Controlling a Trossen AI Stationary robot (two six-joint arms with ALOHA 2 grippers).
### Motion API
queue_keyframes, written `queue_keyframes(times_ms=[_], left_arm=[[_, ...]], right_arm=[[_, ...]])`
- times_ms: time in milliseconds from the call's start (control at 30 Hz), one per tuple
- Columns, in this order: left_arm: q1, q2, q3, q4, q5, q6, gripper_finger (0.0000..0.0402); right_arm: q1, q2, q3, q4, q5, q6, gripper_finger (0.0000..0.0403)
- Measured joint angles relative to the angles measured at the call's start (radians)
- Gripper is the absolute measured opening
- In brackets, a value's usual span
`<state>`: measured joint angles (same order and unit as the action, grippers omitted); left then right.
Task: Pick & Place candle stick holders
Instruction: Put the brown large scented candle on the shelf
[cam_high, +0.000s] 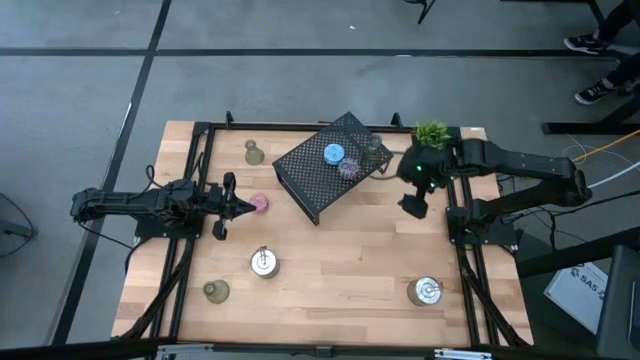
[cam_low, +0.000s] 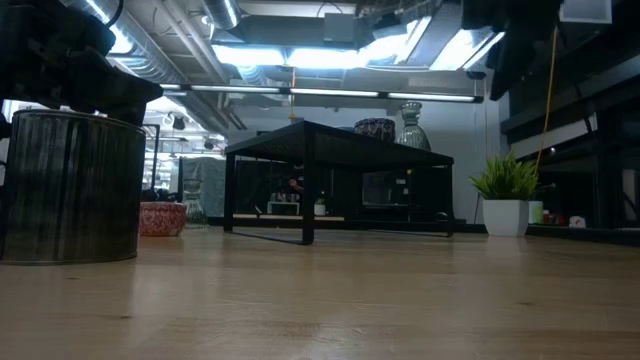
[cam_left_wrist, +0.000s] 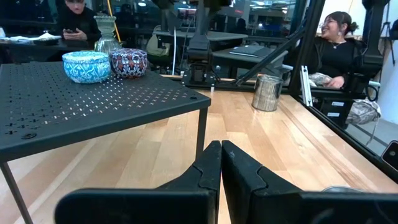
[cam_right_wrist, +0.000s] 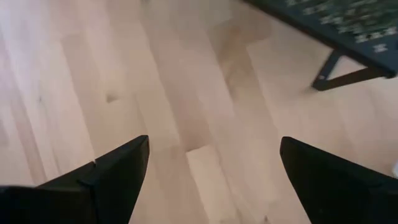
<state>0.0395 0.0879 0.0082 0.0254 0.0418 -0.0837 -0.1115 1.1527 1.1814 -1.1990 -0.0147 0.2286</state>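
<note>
The candle stick holders are scattered about. A blue cup (cam_high: 333, 153) and a purple cup (cam_high: 348, 168) already sit on top of the black mesh rack (cam_high: 315, 178), with a clear glass one (cam_high: 372, 152) at its far corner. A pink cup (cam_high: 260, 204) rests on the worktop (cam_high: 340, 260) just beside the left gripper (cam_high: 243, 206), whose fingers are pressed shut and hold nothing. Two silver cans stand nearer the front edge, and olive-green holders (cam_high: 216, 291) stand at the front left and back left.

The right gripper (cam_high: 414, 205) hovers with fingers spread wide over bare wood between the rack and the potted plant (cam_high: 431, 132), empty.

From here I'd judge the nearest silver can (cam_high: 426, 291) the right arm's next pick. It should come straight down over the centre post, close on the post rather than the slippery rim, and lift clear of the rack's leg.
</note>
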Motion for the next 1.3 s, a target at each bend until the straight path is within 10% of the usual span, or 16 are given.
queue_keyframes(times_ms=[1300], left_arm=[[0.000,0.000,0.000,0.000,0.000,0.000,0.0006]], right_arm=[[0.685,-0.048,-0.183,0.175,-0.023,0.018,0.0399]])
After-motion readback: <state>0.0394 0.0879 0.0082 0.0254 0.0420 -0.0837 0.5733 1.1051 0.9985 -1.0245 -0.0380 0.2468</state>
